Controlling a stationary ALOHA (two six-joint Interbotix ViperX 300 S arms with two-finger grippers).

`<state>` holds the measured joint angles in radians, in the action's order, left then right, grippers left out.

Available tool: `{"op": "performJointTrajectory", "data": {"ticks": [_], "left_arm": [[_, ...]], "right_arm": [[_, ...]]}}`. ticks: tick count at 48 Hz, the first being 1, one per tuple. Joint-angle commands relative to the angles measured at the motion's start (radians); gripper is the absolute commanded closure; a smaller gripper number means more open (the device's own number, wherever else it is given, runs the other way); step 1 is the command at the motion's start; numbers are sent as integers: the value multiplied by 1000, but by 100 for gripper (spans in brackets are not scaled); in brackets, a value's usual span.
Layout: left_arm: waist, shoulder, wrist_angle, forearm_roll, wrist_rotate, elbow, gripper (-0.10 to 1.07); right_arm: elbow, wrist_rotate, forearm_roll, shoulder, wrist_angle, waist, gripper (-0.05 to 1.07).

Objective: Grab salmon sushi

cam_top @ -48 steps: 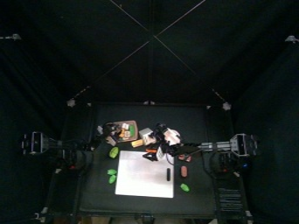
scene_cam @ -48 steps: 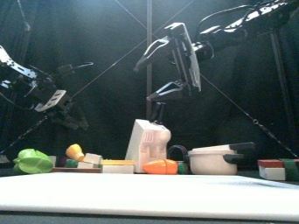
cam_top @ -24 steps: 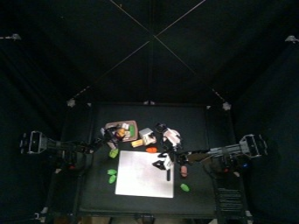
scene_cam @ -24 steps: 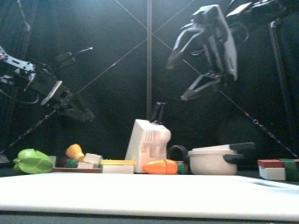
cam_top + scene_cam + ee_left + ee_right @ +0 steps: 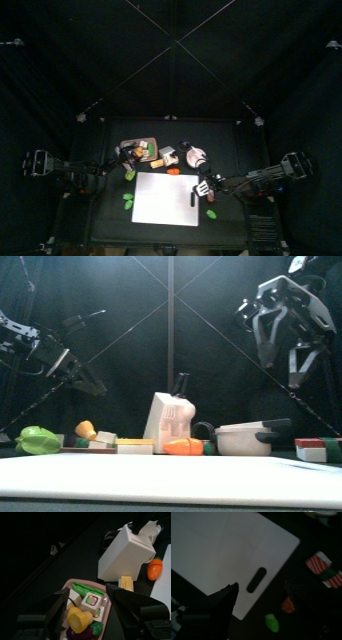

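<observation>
- Right gripper (image 5: 297,351) hangs high, jaws spread wide, empty.
- Left gripper (image 5: 90,602), jaws apart, hovers over a tray (image 5: 67,591).
- Right wrist and front views show red-and-white sushi (image 5: 324,568) beside the cutting board (image 5: 221,559).

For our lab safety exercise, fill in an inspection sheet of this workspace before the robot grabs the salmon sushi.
Surface: black table, white cutting board bare.
Job's things: striped sushi piece on the table beside the board, untouched.
Clutter: knife block, carrot, pot, tray of toy food.
Grippers: left gripper over the tray, fingers apart; right gripper high above the table, open.
Cables: coiled black cable near the knife block.
Surroundings: black curtains.
</observation>
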<state>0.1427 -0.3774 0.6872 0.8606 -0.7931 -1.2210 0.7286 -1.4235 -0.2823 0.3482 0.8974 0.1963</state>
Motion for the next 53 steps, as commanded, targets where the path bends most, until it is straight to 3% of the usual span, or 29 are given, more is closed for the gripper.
{"op": "performJointTrajectory", "data": {"ticks": [1, 13, 30, 53], "left_arm": [[0, -3, 5, -3, 2, 9, 4], [8, -3, 3, -2, 2, 2, 4], [8, -3, 3, 0, 2, -5, 4], [8, -3, 0, -2, 2, -12, 4]], "right_arm": [[-5, 3, 0, 15, 57, 0, 0], [58, 9, -25, 18, 140, 2, 0], [160, 20, -104, 32, 143, 29, 0], [196, 407, -69, 89, 143, 26, 0]]}}
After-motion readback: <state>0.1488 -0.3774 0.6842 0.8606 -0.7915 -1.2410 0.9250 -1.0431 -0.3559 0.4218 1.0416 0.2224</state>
